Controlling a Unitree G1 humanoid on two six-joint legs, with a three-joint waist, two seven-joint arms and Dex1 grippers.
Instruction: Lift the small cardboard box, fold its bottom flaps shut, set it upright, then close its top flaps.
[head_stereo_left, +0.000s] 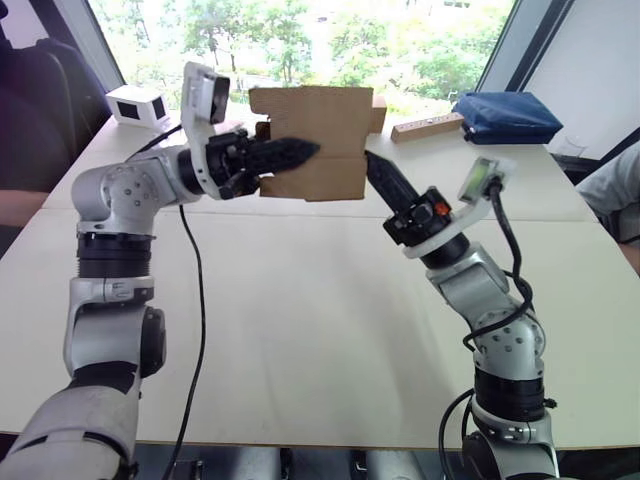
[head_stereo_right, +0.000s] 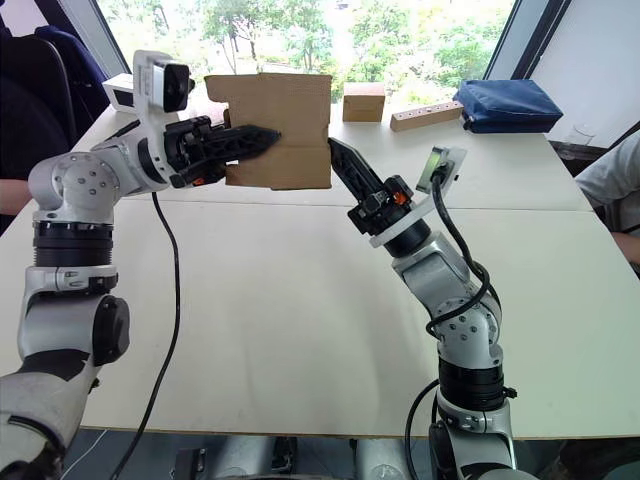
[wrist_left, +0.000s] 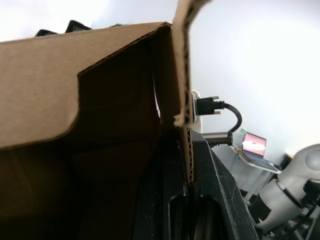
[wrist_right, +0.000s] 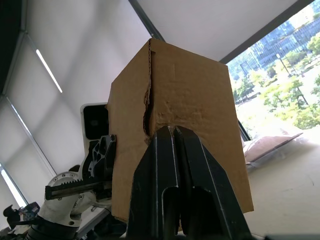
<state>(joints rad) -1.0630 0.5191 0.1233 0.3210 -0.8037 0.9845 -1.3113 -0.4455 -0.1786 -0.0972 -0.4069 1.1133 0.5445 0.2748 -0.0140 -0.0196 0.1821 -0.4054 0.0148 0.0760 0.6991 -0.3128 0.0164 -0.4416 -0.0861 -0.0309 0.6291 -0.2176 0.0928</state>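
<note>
White tabletop runs back to a bright window with trees beyond. Above it, well off the surface, hangs the box, held between both arms. The left gripper reaches in from the left, its black fingers lying across the near face; the left wrist view shows a cardboard wall pinched between them, so it is clamped on the box. The right gripper comes up from below right, its fingers pressed together, the tip touching the box's right side where the cardboard is dented. Behind the box sit a small brown cube, a wooden block, a blue bag and a white box.
</note>
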